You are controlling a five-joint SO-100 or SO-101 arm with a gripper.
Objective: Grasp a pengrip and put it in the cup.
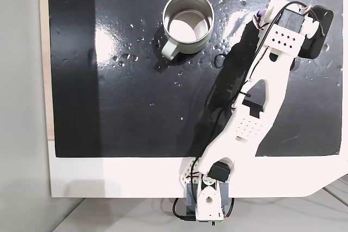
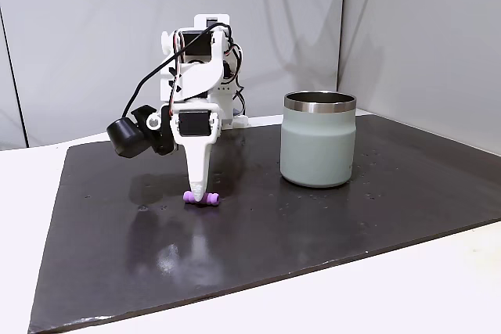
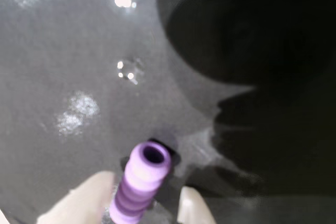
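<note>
Wrist view: pengrip [image 3: 140, 184] lay between the two pale fingertips [image 3: 79, 200], one on each flank, at the frame's 6 o'clock. Its long axis ran from about 7 o'clock up toward 1 o'clock, open bore facing 1 o'clock, ribs crossing the axis. The axis ran along the gap, so the fingers would close across its width. The jaws stood around it; whether they already pinched it or merely bracketed it, I could not tell, as the contact was blurred.

A fixed view from the side: gripper [image 2: 199, 195] pointed straight down with its tip on the dark mat [image 2: 258, 248], the pengrip [image 2: 201, 199] lying flat at the tip, ends poking out to 9 and 3 o'clock of the finger. It still rested on the mat, not lifted. Cup [image 2: 318, 140] stood upright at 3 o'clock from the gripper, well apart, mouth open.

A fixed view from above: only a sliver of purple [image 1: 261, 12] showed at the wrist's edge near 1 o'clock of the frame. Cup [image 1: 188, 23] sat at 9 o'clock from it, handle toward 7 o'clock, interior bare.

Judgement: grasp step in hand, carry not begun. The piece looked soft and short; a squeeze off-centre could squirt it out along its axis. The lift then needs to clear the cup's rim.
</note>
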